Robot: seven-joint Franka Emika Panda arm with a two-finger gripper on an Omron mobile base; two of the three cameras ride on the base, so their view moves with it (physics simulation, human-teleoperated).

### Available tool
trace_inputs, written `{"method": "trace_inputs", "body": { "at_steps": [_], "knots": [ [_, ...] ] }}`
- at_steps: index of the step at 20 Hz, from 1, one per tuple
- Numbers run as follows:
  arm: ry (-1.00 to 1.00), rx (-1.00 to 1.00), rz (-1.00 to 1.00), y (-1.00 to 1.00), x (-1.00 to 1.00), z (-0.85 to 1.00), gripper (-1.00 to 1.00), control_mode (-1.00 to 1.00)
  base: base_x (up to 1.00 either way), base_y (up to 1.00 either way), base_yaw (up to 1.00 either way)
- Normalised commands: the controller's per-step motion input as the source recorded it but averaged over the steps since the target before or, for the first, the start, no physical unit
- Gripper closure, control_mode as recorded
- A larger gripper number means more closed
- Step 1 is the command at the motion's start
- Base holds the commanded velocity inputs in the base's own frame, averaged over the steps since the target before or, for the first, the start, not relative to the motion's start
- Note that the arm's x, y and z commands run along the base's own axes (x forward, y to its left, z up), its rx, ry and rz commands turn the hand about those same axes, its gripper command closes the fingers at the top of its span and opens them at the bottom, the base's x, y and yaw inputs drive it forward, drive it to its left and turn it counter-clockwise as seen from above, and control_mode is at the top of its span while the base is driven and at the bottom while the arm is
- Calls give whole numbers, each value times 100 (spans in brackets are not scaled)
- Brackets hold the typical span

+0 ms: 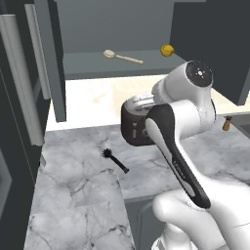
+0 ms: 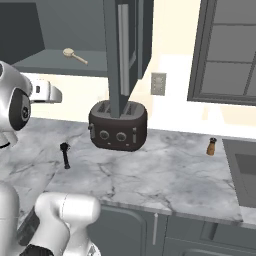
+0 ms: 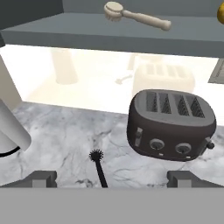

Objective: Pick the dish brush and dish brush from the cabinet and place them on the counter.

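The end effector [image 3: 112, 179] hangs above the surface [image 1: 78, 205], its two dark fingertips [image 3: 41, 178] standing wide apart with nothing between them. In the hand view it looks down toward the black dish brush [image 3: 98, 166] and the toaster [image 3: 171, 127].

The black dish brush [image 1: 115, 161] lies flat on the marble surface, spiky head toward the back wall and handle pointing toward the front edge. It sits in front of and to the left of the toaster [image 2: 118, 125], near it but apart. In the right base view the same brush [image 2: 65, 155] lies in the left part of the surface [image 2: 165, 175].

The cream-tan dish brush [image 1: 122, 57] rests on the grey shelf of the cabinet [image 1: 56, 73], which stands open. Its rounded head points left and its handle runs right along the shelf; it also appears in the right base view [image 2: 75, 55] and the hand view [image 3: 135, 15]. A small yellow ball [image 1: 167, 50] sits on the same shelf, to the right of the brush and apart from it.

A small brown pepper mill [image 2: 212, 146] stands upright toward the right end of the surface, well apart from the toaster.
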Motion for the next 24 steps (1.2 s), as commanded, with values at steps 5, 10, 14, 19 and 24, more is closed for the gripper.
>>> {"method": "trace_inputs", "body": {
  "at_steps": [5, 10, 14, 19, 24],
  "knots": [
    [3, 0, 0, 0, 1, 30, -100, -100, 0, 0, 0],
    [0, 0, 0, 0, 0, 0, -100, -100, 0, 0, 0],
    [0, 0, 0, -6, 13, 12, -100, -100, 0, 0, 0],
    [-1, 0, 0, -9, 23, 19, -100, -100, 0, 0, 0],
    [-4, 0, 0, -11, 30, 21, -100, -100, 0, 0, 0]
  ]
}}
